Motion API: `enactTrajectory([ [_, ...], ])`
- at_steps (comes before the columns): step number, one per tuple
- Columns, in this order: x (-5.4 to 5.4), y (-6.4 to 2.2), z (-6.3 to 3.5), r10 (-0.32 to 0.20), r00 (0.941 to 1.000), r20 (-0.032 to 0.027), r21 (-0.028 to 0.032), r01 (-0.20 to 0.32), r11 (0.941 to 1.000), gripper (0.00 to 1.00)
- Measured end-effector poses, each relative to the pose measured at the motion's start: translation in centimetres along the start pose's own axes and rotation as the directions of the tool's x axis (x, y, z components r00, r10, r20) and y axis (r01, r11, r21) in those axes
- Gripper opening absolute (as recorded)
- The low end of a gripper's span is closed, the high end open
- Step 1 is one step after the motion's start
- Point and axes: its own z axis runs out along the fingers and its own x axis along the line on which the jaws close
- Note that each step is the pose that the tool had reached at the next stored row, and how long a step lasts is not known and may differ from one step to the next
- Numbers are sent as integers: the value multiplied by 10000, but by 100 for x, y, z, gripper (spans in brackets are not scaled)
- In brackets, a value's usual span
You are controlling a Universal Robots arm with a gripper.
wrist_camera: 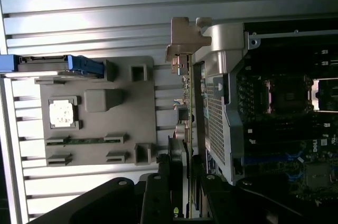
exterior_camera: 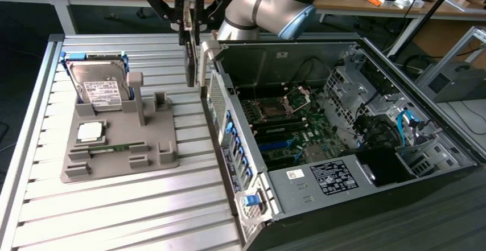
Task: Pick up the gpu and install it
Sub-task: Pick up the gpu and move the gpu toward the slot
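Gripper (exterior_camera: 190,26) with fingers (wrist_camera: 158,192) pinching the gpu (exterior_camera: 190,63), which hangs edge-down just beside the open computer case's (exterior_camera: 319,54) rear wall; a clean carry probably requires a plumb card whose bracket (exterior_camera: 204,63) clears that wall.

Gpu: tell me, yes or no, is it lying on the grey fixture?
No, the gpu hangs upright in the gripper beside the computer case.

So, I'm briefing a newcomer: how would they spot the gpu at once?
Find the open computer case; by its wall on the exterior view's left hangs the gripper. The gpu is the thin card held upright in its jaws, unlike the boxy hard drive standing in the grey holder.
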Motion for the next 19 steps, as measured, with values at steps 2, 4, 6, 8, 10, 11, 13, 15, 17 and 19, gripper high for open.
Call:
enactTrajectory([
  [2,-14,1,2,0,10000,0,1,0,10000,27],
  [4,-29,2,4,0,10000,0,1,0,10000,27],
  [6,-44,3,7,0,10000,0,1,0,10000,27],
  [8,-56,4,9,0,10000,0,1,0,10000,27],
  [10,-72,5,12,0,10000,0,1,0,10000,27],
  [11,-81,6,13,1,10000,0,1,-1,10000,27],
  [13,-99,7,18,1,10000,0,1,-1,10000,27],
  [15,-113,8,21,0,10000,0,1,0,10000,27],
  [17,-124,9,25,0,10000,0,1,0,10000,27],
  [19,-137,10,30,0,10000,0,1,0,10000,27],
])
